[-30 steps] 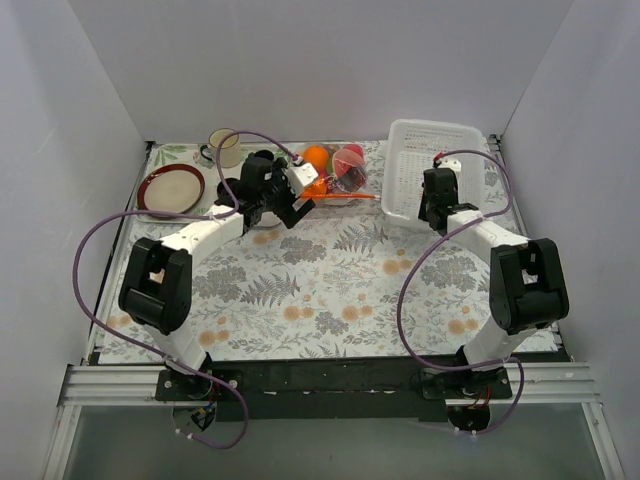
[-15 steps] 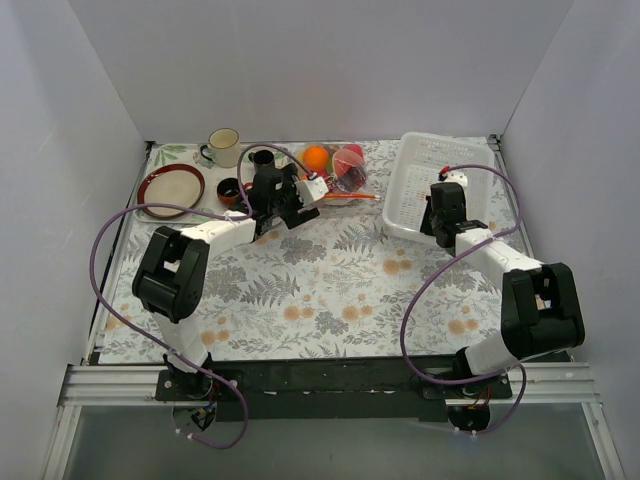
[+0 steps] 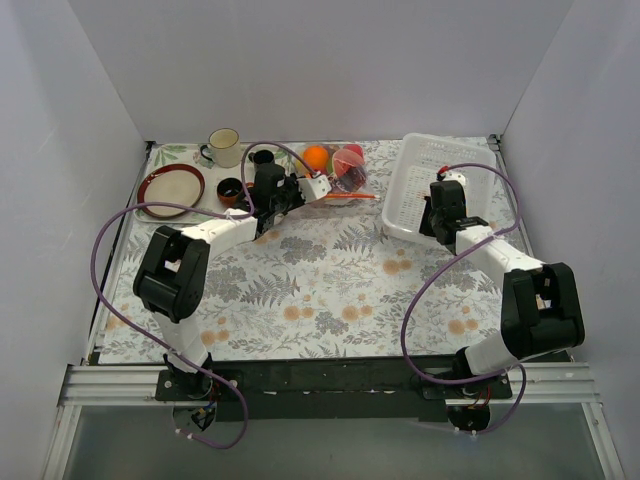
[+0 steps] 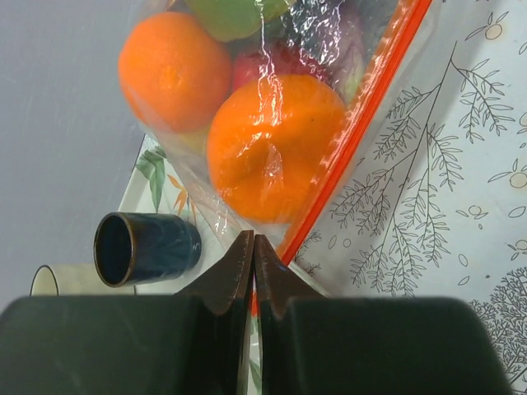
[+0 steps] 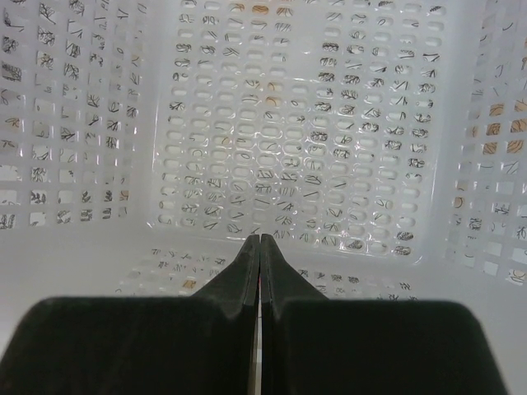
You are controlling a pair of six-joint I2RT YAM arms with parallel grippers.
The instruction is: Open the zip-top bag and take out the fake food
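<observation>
The zip-top bag (image 3: 338, 178) lies at the back middle of the table, its orange-red zip strip (image 4: 354, 123) running along the side nearer me. Through the clear plastic shows the fake food: two orange balls (image 4: 276, 144), a green piece (image 4: 235, 12) and a red piece (image 3: 348, 160). My left gripper (image 4: 254, 239) is shut on the bag's near left corner, with the strip showing between the jaws. In the top view that left gripper (image 3: 298, 196) sits just left of the bag. My right gripper (image 5: 260, 239) is shut, empty, its tips at the white basket's near wall.
The white perforated basket (image 3: 440, 160) stands tilted at the back right, and I see nothing inside it (image 5: 288, 164). A dark blue mug (image 4: 144, 247) is just left of the bag. A cream mug (image 3: 225, 147), another small dark mug (image 3: 229, 188) and a red-brown plate (image 3: 171, 190) sit at the back left.
My left gripper moved in to the bag's corner and went from open to shut on it. The right arm shifted toward me and the basket tilted and slid with it.
</observation>
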